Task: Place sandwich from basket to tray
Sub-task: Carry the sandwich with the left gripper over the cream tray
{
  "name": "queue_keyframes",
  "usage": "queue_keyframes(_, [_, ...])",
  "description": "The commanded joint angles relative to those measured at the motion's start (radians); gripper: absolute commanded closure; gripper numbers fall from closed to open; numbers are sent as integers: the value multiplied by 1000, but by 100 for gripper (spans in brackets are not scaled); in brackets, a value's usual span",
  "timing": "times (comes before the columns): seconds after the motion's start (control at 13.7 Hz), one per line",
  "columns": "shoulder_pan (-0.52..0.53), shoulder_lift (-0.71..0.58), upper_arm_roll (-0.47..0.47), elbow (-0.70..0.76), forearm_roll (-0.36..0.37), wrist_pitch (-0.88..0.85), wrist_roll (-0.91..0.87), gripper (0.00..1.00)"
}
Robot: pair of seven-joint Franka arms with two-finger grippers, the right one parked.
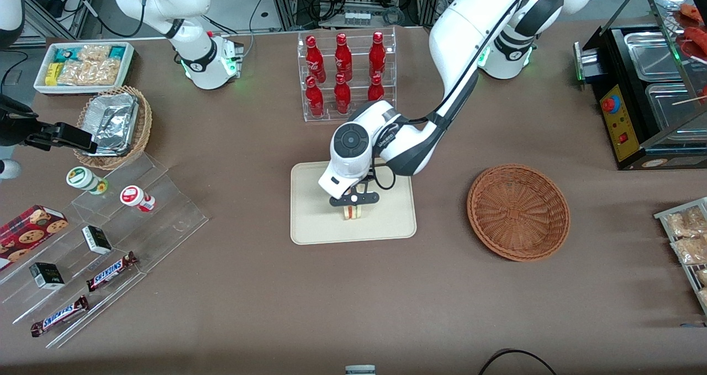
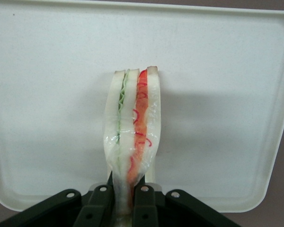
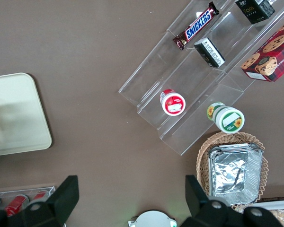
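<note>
The sandwich (image 1: pixel 352 212) (image 2: pixel 132 137) is a wrapped wedge of pale bread with green and red-orange filling, standing on edge over the cream tray (image 1: pixel 309 220) (image 2: pixel 47 94). My left gripper (image 1: pixel 353 208) (image 2: pixel 125 208) is above the tray's middle, shut on the sandwich's end, its dark fingers (image 2: pixel 147 203) pinching the wrap. Whether the sandwich touches the tray surface I cannot tell. The reddish-brown wicker basket (image 1: pixel 518 211) stands empty beside the tray, toward the working arm's end. A corner of the tray (image 3: pixel 19 118) shows in the right wrist view.
A clear rack of red bottles (image 1: pixel 345 74) stands farther from the front camera than the tray. Toward the parked arm's end are acrylic steps (image 1: pixel 110 237) with snack bars and cups, a tan basket with foil trays (image 1: pixel 113 123) and a white snack bin (image 1: pixel 83 65). A black food warmer (image 1: pixel 646 88) sits at the working arm's end.
</note>
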Motion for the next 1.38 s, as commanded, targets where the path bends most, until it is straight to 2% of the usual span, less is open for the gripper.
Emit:
queue_keyframes(0.0, [-21,43,13,90,-10,-55,-25,100])
queue_keyframes(0.36, [-34,53,22,92,9,-45,-28,100])
queue_keyframes(0.58, [-37,58,22,92,56,-28,-77,100])
queue_keyframes(0.95, [-45,67,22,92,66,-25,-120,100])
queue_keyframes(1.02, [-45,67,22,92,64,-23,-118,93])
queue_keyframes(1.09, [-45,69,22,90,64,-16,-118,45])
queue_keyframes(1.17, [-45,70,22,84,64,-6,-120,26])
queue_keyframes(1.24, [-45,70,22,81,61,-3,-120,0])
queue_keyframes(1.31, [-44,70,22,81,61,-2,-120,0])
